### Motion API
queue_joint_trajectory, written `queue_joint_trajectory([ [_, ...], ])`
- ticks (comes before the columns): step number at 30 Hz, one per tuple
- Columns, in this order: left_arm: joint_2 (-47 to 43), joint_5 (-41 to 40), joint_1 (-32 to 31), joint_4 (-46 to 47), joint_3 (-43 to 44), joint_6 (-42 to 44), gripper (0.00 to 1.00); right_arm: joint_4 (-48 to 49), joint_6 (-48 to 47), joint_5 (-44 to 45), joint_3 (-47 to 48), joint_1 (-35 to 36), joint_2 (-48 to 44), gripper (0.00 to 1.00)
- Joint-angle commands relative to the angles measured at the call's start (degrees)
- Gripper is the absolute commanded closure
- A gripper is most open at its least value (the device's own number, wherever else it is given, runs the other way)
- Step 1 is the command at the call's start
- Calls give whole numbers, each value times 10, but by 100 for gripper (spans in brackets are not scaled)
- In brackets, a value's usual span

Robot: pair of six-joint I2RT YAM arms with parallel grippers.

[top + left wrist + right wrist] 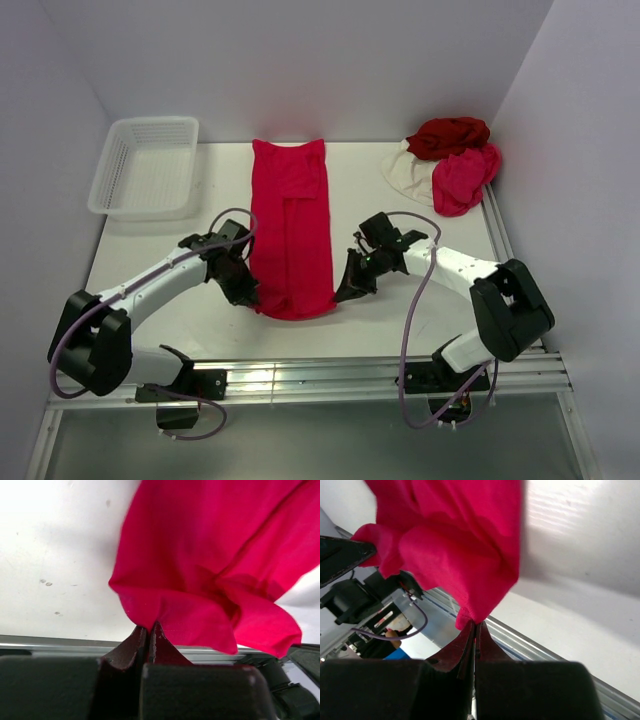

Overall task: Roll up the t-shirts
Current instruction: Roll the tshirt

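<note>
A bright crimson t-shirt [291,228] lies folded into a long narrow strip down the middle of the table, collar end toward the back wall. My left gripper [246,292] is shut on its near left corner, and the cloth [210,565] bunches up from the closed fingertips [149,630]. My right gripper [345,291] is shut on the near right corner, the cloth [450,545] hanging from its pinched tips [474,625]. The near hem is lifted slightly between both grippers. Three more t-shirts sit piled at the back right: dark red [448,135], pink [464,177] and cream white [408,170].
A white plastic mesh basket [148,166] stands at the back left corner. White walls close in the table at the back and both sides. A metal rail [350,378] runs along the near edge, between the arm bases.
</note>
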Motion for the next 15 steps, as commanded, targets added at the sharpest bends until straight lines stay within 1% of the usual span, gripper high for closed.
queue_joint_trajectory([
  [1,15,-28,-1,-28,58,8,100,-15,-13,8,51,2,10,100],
  [6,30,-40,12,-41,88,21,100,-22,-20,5,88,0,40,100],
  [15,77,-31,69,-20,105,60,100,-30,-29,1,140,-13,102,100],
])
